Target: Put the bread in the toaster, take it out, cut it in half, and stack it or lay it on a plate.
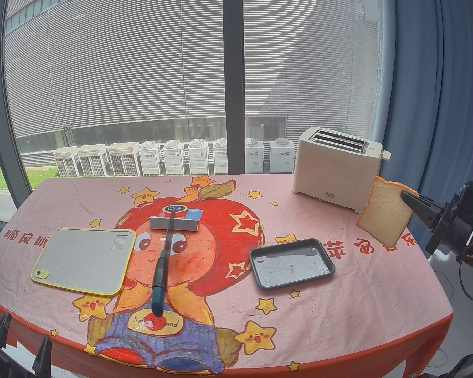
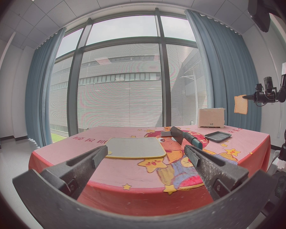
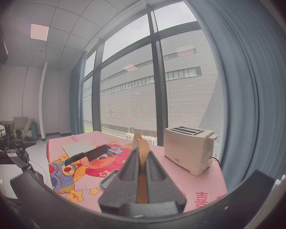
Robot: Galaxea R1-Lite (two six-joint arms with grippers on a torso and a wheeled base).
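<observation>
A slice of bread (image 1: 384, 212) hangs upright in the air just right of the white toaster (image 1: 335, 166), level with its lower half. My right gripper (image 1: 408, 196) is shut on the slice's upper right edge. In the right wrist view the bread (image 3: 141, 146) stands edge-on between the shut fingers (image 3: 129, 172), with the toaster (image 3: 187, 148) beyond. The toaster's two slots are empty. A dark tray (image 1: 291, 262) lies on the table centre right. My left gripper (image 2: 145, 150) stands open and empty below the table's front left corner, also low in the head view (image 1: 23, 337).
A grey cutting board (image 1: 84, 260) with a yellow rim lies at the left. A knife (image 1: 161, 265) with a teal handle leans on a small block (image 1: 174, 221) mid-table. A blue curtain (image 1: 436, 80) hangs close behind the right arm. A pink cloth (image 1: 352, 300) covers the table.
</observation>
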